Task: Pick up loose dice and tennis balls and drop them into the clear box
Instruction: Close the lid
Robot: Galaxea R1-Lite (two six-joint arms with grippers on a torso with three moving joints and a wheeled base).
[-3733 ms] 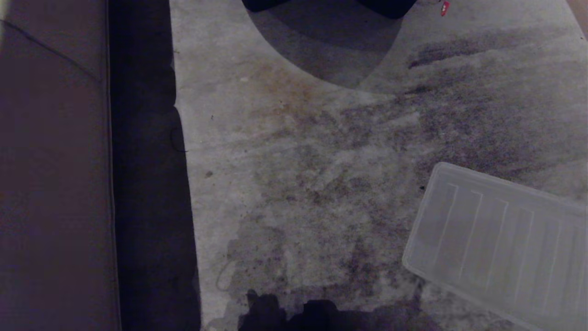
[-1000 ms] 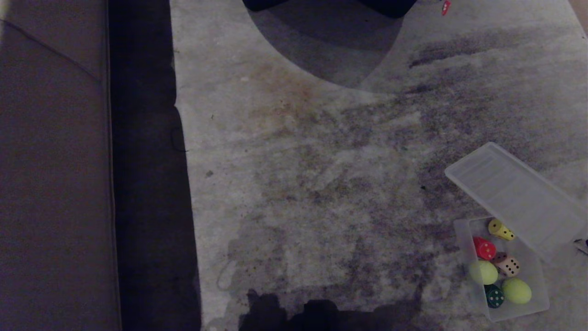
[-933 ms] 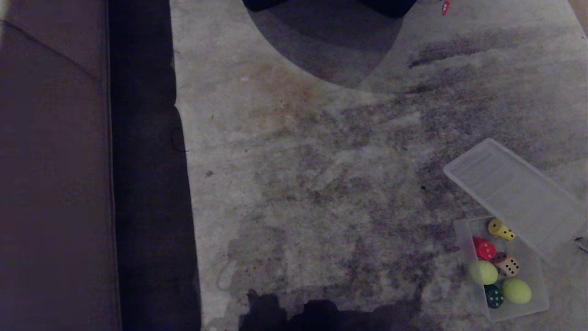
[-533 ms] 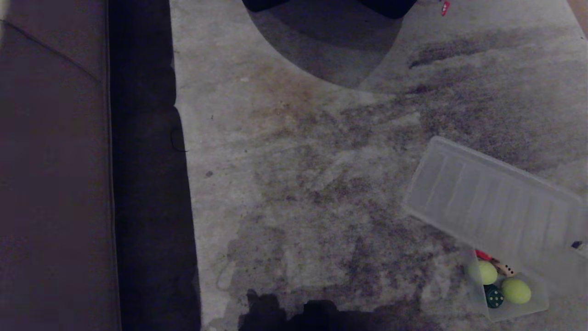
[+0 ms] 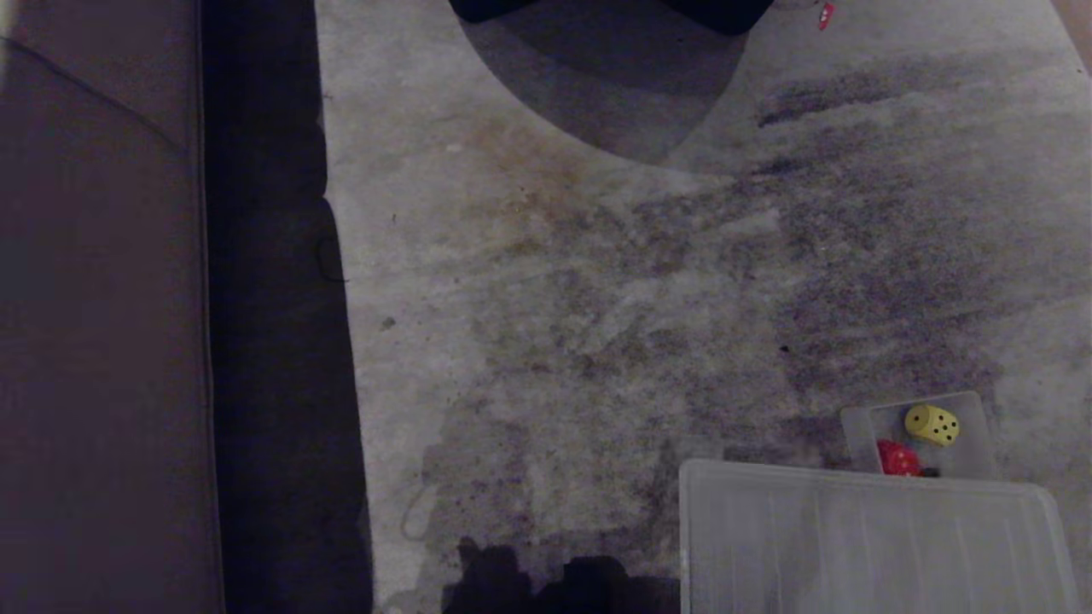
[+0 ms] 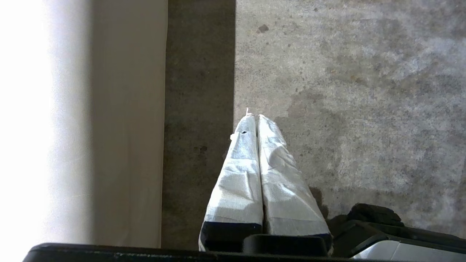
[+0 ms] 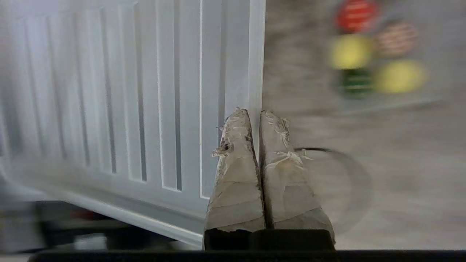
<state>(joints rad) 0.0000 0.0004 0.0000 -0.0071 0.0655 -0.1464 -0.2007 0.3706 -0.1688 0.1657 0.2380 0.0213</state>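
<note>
The clear box (image 5: 972,426) stands on the carpet at the lower right. In it lie a yellow die (image 5: 932,424) and a red die (image 5: 897,458). A flat ribbed clear lid (image 5: 870,546) hangs over the box's near part and hides the rest from the head view. My right gripper (image 7: 255,112) is shut on that lid's edge (image 7: 233,54). Past it, blurred, sit the red die (image 7: 357,15), a brown die (image 7: 397,38), a dark green die (image 7: 355,82) and two tennis balls (image 7: 350,51) (image 7: 399,76). My left gripper (image 6: 255,116) is shut and empty above the carpet.
A sofa (image 5: 94,341) runs along the left with a dark gap (image 5: 273,341) beside it. A dark rounded shadow (image 5: 606,77) lies at the top middle, and a small red item (image 5: 826,14) is at the top right. Stained carpet (image 5: 554,341) fills the middle.
The lid, held beyond and to the right of the box a second ago, has swung to the near side. It now covers the tennis balls and the near dice.
</note>
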